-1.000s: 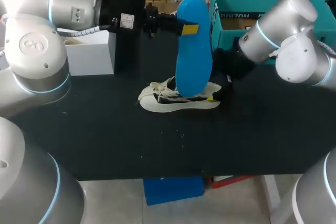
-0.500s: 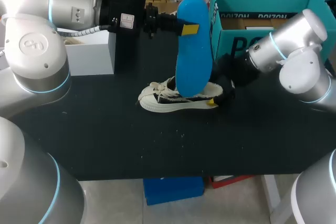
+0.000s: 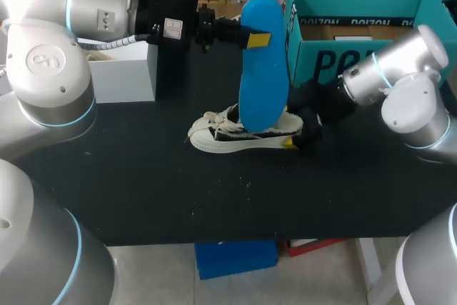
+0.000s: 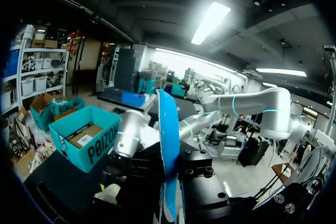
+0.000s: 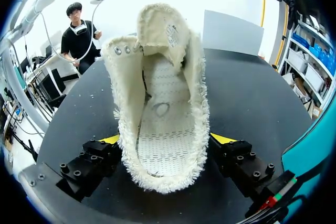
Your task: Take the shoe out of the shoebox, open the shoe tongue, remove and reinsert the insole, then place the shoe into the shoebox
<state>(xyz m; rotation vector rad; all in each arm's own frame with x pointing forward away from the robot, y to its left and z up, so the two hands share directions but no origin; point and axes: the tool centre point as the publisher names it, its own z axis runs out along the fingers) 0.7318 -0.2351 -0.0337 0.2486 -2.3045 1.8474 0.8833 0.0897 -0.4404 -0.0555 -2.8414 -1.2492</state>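
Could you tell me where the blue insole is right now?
In the head view the blue insole hangs upright mid-table, gripped near its top by the left gripper, lower end at the shoe, left of the teal shoebox.

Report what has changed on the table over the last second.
The right arm swung outward to the right and lower. The right end effector shifted only slightly at the heel of the shoe and kept its grip there. The left end effector, the upright blue insole it holds, the shoe and the teal box stayed put.
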